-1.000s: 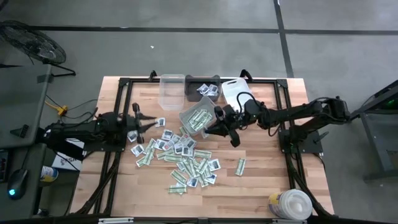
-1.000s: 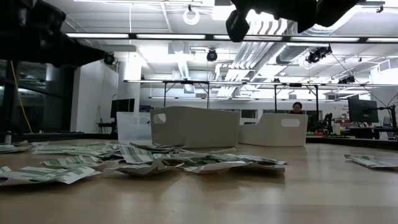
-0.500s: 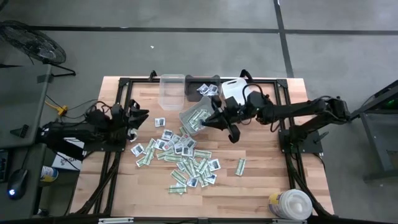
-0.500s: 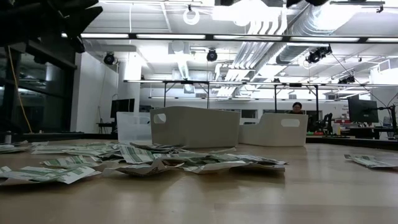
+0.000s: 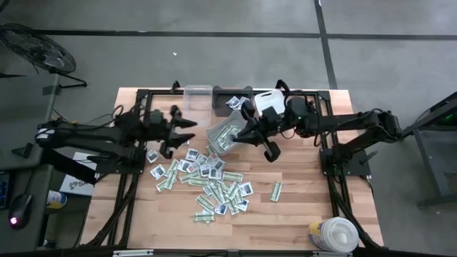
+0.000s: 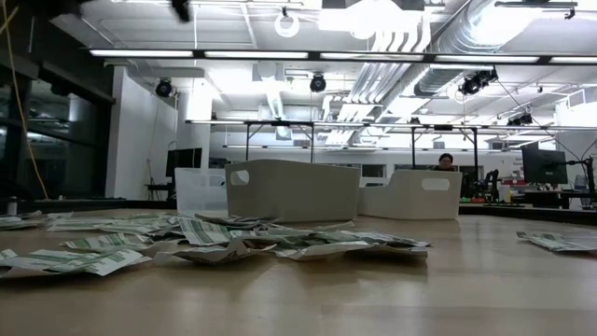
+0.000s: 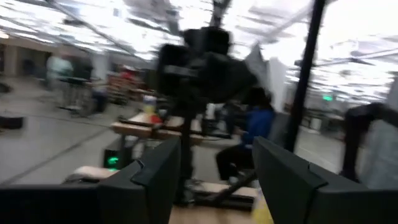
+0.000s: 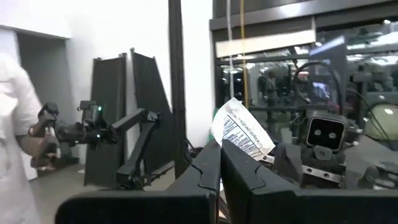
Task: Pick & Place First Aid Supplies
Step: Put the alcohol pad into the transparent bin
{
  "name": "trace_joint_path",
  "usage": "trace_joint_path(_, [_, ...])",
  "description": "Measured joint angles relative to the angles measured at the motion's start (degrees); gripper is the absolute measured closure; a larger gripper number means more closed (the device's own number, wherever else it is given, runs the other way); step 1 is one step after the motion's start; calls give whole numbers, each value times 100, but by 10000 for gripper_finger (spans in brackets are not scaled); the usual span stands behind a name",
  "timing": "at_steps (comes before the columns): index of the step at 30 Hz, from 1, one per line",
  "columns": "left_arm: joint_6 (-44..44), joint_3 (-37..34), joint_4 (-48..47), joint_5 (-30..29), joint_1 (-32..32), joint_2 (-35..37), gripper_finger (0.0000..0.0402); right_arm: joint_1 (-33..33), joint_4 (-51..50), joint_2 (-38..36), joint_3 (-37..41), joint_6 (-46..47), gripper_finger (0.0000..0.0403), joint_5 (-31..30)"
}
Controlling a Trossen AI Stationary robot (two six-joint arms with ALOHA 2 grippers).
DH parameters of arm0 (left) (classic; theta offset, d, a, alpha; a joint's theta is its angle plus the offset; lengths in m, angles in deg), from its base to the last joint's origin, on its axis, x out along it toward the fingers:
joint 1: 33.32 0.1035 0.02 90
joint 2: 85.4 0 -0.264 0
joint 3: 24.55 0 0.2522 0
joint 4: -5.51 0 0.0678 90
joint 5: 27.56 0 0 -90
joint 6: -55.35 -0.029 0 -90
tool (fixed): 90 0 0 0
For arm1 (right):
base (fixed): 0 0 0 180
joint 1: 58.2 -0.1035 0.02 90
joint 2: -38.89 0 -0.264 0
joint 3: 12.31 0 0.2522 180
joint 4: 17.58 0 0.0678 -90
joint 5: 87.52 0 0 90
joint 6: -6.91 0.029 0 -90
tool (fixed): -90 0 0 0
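Squarish white sealed packet with dark print (image 8: 244, 134) stands pinched upright between the closed fingers of the right gripper (image 5: 250, 128), its printed face sticking up past the fingertips in the right wrist view. From above, that gripper hangs over the tilted clear plastic bin of green-and-white strips (image 5: 224, 137), at about the bin's 2 o'clock corner. The small dark bin holding white packets (image 5: 234, 102) lies at roughly 11 o'clock from the gripper, near but apart from it, against the far edge of the wooden table (image 5: 300, 207). The white plastic bin (image 5: 265, 102) sits at about 1 o'clock, just beside the arm's forearm.

My judgement is that the coming move is the handover of this packet to the open left gripper, which is moving toward the right one. The packet's kind matches what already lies in the dark bin, and the left arm is coming to take it from the right gripper.

The left gripper (image 5: 184, 123) is raised above the table at the pile's 10 o'clock side. Its dark fingers (image 7: 155, 177) are spread with nothing between them. The empty clear plastic bin (image 5: 198, 100) lies at about its 1 o'clock.

The rest of the first aid supplies, a scatter of green-and-white strips and white packets (image 5: 211, 178), lies flat on the table, at about 5 o'clock from the left gripper. One stray green-and-white strip (image 5: 276, 190) rests well apart at the pile's 3 o'clock side. In the low view the pile (image 6: 215, 245) lies in front of the bins, with neither gripper down at its level.
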Motion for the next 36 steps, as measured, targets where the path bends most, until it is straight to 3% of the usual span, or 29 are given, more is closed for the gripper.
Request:
trace_joint_path(10, [453, 2040, 255, 1407, 0, -2196, 198, 35, 20, 0, -222, -186, 403, 1225])
trace_joint_path(17, [978, 2627, 994, 2125, 0, -2992, 198, 69, 15, 2, -222, -333, 403, 1424])
trace_joint_path(36, [1485, 2707, 1543, 1756, -67, -3422, 198, 400, -312, 4, -222, -450, 403, 1667])
